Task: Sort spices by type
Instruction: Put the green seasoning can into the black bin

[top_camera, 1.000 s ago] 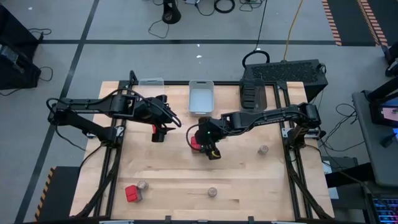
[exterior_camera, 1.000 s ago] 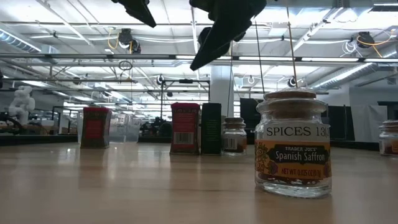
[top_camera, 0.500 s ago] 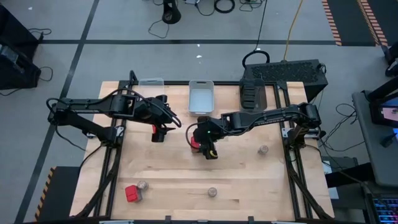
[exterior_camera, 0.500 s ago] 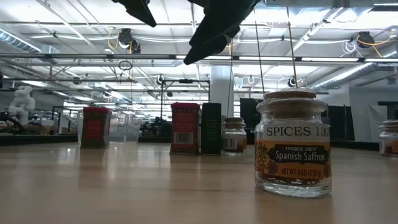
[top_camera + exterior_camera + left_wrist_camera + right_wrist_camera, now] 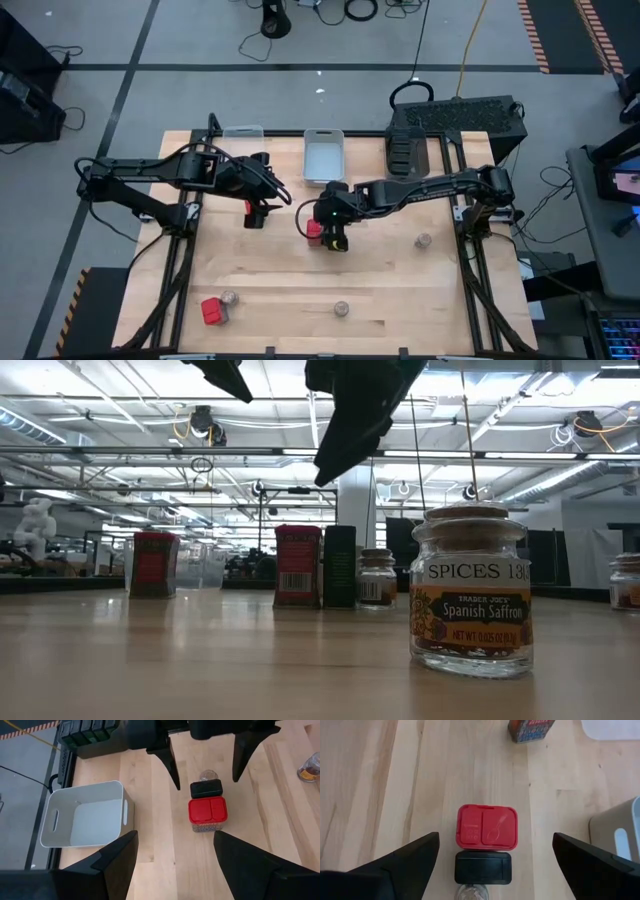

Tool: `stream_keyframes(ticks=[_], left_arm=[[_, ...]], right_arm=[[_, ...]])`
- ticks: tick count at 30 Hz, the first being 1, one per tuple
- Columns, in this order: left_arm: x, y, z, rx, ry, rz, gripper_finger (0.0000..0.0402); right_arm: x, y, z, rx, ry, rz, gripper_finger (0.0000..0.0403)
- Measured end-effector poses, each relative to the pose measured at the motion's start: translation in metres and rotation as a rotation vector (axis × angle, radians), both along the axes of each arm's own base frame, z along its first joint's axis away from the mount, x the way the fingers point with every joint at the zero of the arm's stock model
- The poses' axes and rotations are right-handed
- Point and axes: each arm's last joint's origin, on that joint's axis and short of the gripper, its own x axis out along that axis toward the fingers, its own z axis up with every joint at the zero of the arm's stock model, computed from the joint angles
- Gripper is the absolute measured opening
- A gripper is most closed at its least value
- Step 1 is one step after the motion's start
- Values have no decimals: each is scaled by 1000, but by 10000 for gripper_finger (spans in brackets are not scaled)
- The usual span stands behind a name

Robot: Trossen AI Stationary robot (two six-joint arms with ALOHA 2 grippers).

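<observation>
Mid-table, a red-lidded spice box (image 5: 486,826), a dark grey box (image 5: 483,867) and a small jar (image 5: 207,774) stand in a row, touching. My right gripper (image 5: 496,840) hangs open above them, its fingers on either side and clear of them. My left gripper (image 5: 175,835) waits open and raised to the left of centre (image 5: 262,207), above another red box (image 5: 254,213). More jars (image 5: 423,241) (image 5: 341,308) (image 5: 229,298) and a red box (image 5: 211,311) stand toward the near edge. The low view shows a saffron jar (image 5: 470,595) up close.
A white bin (image 5: 323,155) and a clear bin (image 5: 243,131) stand at the far edge, and a black crate (image 5: 455,115) sits at the far right. Bare wood lies between the middle group and the near-edge spices.
My right gripper has rolled about the line it points along, staying open above the red and dark boxes. Its fingers now stand differently in the low view. No spice has moved.
</observation>
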Motion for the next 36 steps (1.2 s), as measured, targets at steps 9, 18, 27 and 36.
stream_keyframes(ticks=[9, 18, 27, 36], left_arm=[[0, 0, 0, -15, -1, 16, 267], [0, 0, -2, -15, 6, 16, 267], [1, 0, -24, -10, 61, 15, 267], [2, 0, -24, 2, 47, 1, 267]], right_arm=[[-1, 1, 0, -19, 8, 27, 377], [3, 4, -24, -19, 119, 31, 377], [7, 8, -46, -24, 201, 40, 377], [7, 8, -46, -24, 203, 39, 377]])
